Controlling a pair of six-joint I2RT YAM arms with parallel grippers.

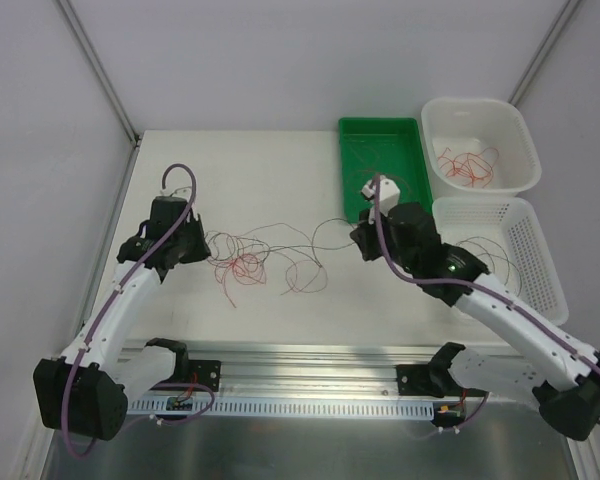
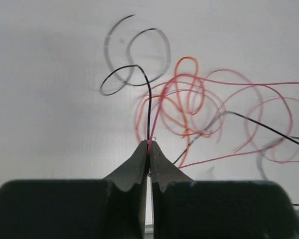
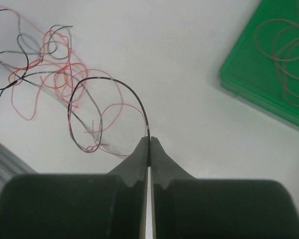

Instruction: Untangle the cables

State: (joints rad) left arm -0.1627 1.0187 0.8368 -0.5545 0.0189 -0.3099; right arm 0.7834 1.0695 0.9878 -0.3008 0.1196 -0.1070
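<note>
Clamped tight at the left end effector [image 2: 148,145]: one red and one black strand of the cables [image 2: 189,112], side by side between the tips; clamped tight at the right end effector [image 3: 148,142]: a single black strand, arching up and left of the tips toward the loose loops on the table [image 3: 189,59]; bulk of the cables just ahead and right of the left end effector, well ahead-left of the right one; green tray [image 3: 244,69] ahead-right of the right end effector, with more red wire inside. Judged best now: draw the two apart slowly, low over the table; watch for loops cinching; ease off and regrip if red drags with black.
</note>
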